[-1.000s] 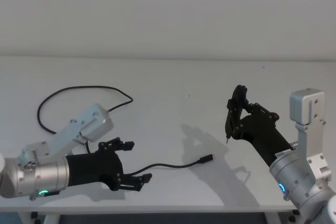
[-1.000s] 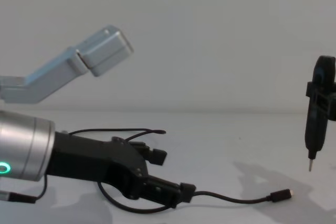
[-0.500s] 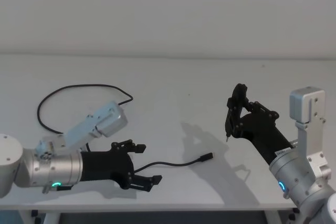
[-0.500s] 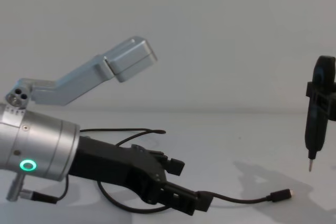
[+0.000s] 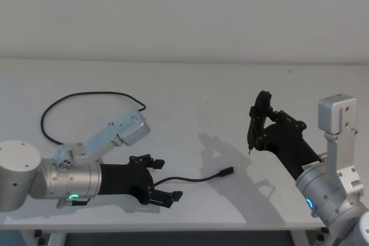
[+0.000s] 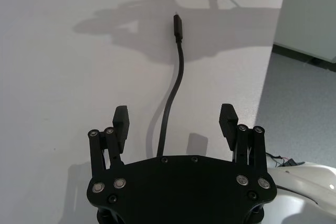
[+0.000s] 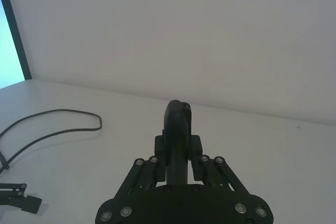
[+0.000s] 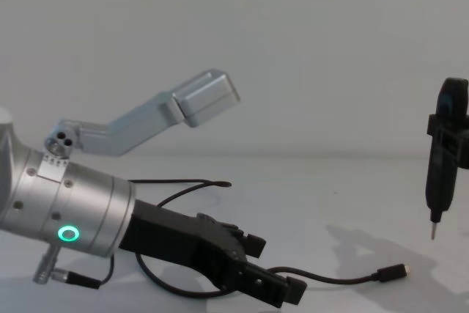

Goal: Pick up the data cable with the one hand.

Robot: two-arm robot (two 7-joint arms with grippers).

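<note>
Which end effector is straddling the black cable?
The left end effector, open low on either side of the data cable; the right end effector stands upright, well apart.

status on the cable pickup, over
Left gripper open, low over table, straddling data cable. Cable flat, not gripped. Right gripper parked, shut on black pointed tool. Nothing blocking.

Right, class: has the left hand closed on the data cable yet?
No, the left hand has its fingers wide apart, with the data cable lying between them.
</note>
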